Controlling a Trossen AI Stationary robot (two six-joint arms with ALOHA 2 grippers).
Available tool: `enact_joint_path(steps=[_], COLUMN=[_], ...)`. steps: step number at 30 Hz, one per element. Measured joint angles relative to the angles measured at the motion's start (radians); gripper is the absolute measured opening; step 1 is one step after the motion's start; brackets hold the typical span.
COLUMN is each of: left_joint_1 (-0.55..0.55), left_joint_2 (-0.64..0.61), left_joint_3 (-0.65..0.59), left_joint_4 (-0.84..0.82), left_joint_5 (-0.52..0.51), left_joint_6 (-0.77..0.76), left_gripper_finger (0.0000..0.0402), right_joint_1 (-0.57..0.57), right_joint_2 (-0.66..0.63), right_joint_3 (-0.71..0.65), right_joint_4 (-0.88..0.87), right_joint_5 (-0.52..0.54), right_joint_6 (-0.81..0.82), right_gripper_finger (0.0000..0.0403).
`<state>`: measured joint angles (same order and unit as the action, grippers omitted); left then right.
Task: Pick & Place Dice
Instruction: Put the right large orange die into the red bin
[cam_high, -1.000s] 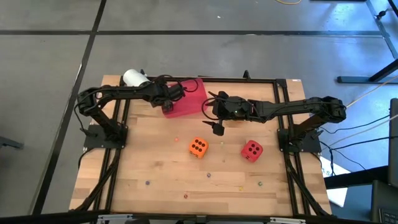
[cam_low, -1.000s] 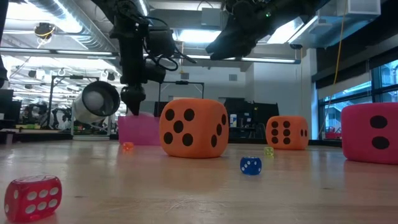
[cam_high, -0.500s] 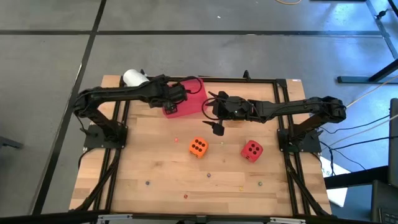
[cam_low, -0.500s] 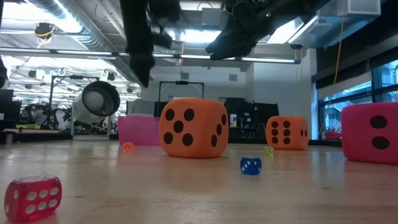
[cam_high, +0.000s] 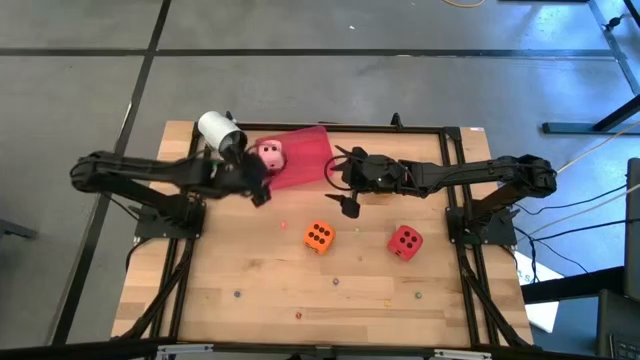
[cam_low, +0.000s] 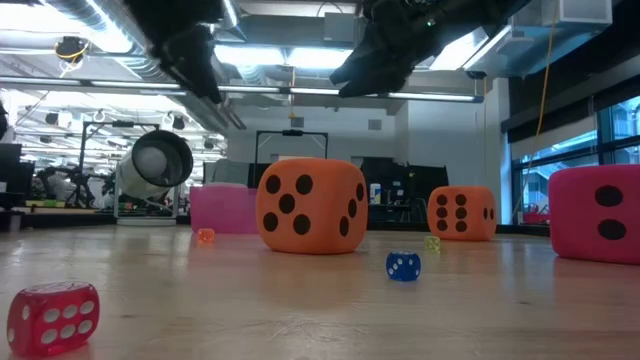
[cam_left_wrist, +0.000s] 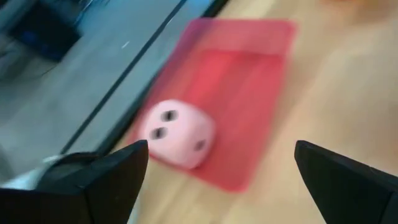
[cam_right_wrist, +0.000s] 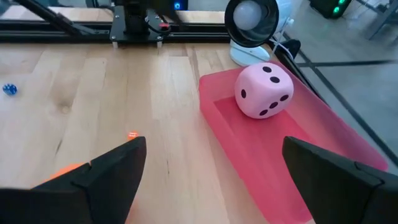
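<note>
The left arm is raised over its own side of the bench, its left gripper (cam_high: 258, 190) pointing toward the middle with both fingers (cam_left_wrist: 106, 180) spread wide and nothing between them. The right arm reaches in from the opposite side, stretched nearly straight; its right gripper (cam_high: 345, 185) hangs above the bench, fingers (cam_right_wrist: 99, 177) also wide apart and empty.

The table (cam_right_wrist: 93, 93) is seen as pale, smooth wood with visible grain. The tray (cam_right_wrist: 280, 155) looks glossy red plastic. The pink die (cam_right_wrist: 263, 91) appears matt and soft.
</note>
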<state>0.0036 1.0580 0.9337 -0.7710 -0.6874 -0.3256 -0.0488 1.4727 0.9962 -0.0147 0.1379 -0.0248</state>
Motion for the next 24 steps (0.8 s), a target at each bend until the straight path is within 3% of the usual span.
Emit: enact_joint_path(steps=[8,16,24], left_joint_1=[-0.135,-0.148,-0.148], left_joint_2=[-0.094,-0.101,-0.102], left_joint_3=[-0.253,-0.271,-0.27], left_joint_4=[0.37,0.387,0.387], left_joint_5=[0.001,-0.002,-0.007], left_joint_6=[0.225,0.243,0.252], left_gripper_finger=[0.04,0.04,0.04], right_joint_1=[0.0,0.0,-0.008], right_joint_2=[0.0,0.0,0.0], right_joint_3=[0.0,0.0,0.0], right_joint_4=[0.002,-0.021,-0.212], right_joint_5=[0.0,0.016,0.123], right_joint_6=[0.049,0.07,0.122], right_gripper_finger=[0.0378,0.0378,0.0378])
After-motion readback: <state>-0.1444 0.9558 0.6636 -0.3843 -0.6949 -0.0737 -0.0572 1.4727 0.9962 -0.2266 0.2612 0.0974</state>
